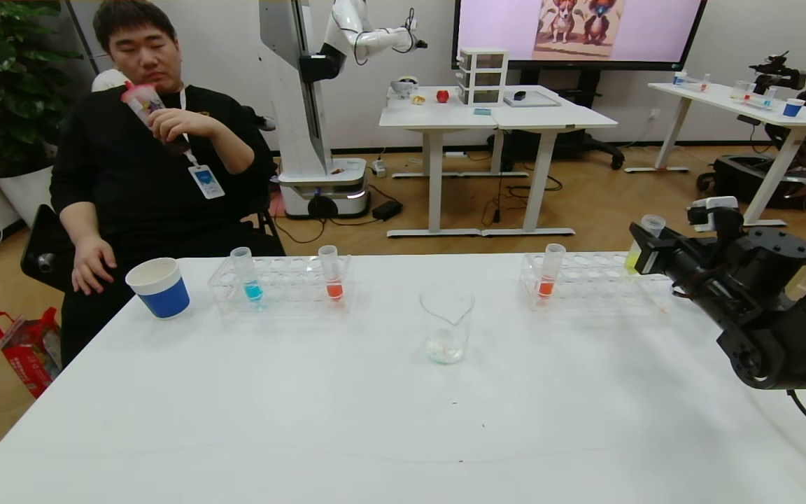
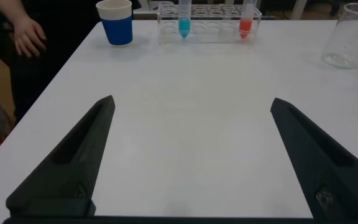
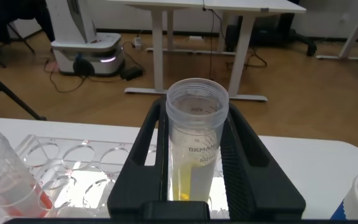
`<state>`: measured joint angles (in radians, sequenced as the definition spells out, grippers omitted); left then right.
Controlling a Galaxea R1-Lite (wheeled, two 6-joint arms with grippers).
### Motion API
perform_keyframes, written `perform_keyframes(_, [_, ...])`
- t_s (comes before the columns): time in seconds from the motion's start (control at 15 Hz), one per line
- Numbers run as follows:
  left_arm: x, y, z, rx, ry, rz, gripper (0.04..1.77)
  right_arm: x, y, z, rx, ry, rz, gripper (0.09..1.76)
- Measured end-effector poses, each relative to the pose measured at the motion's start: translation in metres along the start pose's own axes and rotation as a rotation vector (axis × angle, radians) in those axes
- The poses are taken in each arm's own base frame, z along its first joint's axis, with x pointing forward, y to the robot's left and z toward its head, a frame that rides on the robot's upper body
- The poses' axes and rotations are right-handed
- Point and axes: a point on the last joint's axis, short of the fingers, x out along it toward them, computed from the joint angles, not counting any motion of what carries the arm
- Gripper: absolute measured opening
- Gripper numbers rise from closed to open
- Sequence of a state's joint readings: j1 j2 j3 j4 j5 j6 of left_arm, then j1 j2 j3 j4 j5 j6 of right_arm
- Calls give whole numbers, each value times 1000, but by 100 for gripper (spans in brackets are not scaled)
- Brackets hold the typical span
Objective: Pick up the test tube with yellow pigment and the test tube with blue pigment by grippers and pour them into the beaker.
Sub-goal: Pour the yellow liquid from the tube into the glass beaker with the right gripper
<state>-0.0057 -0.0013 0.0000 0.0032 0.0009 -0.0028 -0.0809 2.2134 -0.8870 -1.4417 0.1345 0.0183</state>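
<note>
Head view: right gripper fingers clamped on yellow tube, lifted | left gripper fingers apart, idle | blue tube racked | beaker prob empty, both pours left

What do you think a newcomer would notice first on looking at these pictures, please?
Probably the right gripper, shut on the test tube with yellow pigment at the right-hand rack on the table's far right. Next, the colours across the white table: the test tube with blue pigment and an orange tube in the left rack, with the beaker in the middle. The left gripper hangs open over the near table.
</note>
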Motion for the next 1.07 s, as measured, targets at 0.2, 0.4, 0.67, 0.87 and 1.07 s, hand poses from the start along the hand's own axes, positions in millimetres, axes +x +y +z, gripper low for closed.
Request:
perform_keyframes(0.2, [0, 0, 0, 0, 0, 0, 175, -1, 1, 23, -8, -39, 1, 51])
perform_keyframes(0.4, [0, 0, 0, 0, 0, 0, 175, -3, 0, 33, -13, -63, -1, 51])
perform_keyframes(0.67, [0, 0, 0, 0, 0, 0, 175, -2, 10, 37, -20, -73, 84, 51])
perform_keyframes(0.87, [0, 0, 0, 0, 0, 0, 175, -1, 24, 43, -141, -109, 261, 51])
perform_keyframes(1.07, [0, 0, 0, 0, 0, 0, 175, 6, 58, 54, -143, -136, 363, 51])
